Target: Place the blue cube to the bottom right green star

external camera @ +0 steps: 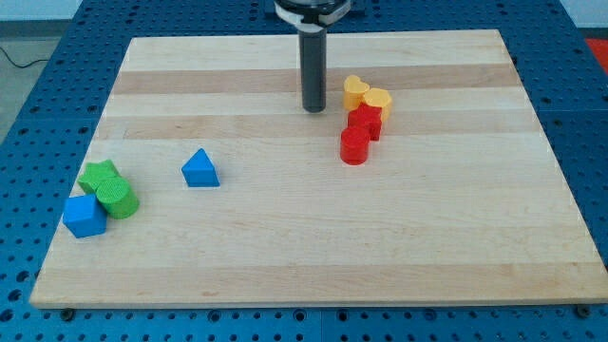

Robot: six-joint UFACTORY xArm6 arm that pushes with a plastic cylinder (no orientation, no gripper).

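The board is seen to be pale wood, built of lengthwise strips with a smooth, matt finish and faint grain. It is laid on a blue perforated table surface of satin sheen, material not determinable. The rod, down to my tip, appears dark, smooth and slightly glossy. The blue cube, green star, green cylinder, blue triangular block, red blocks and yellow blocks look uniformly coloured, matt and smooth-faced.

two blue blocks, two green, two red, two yellow
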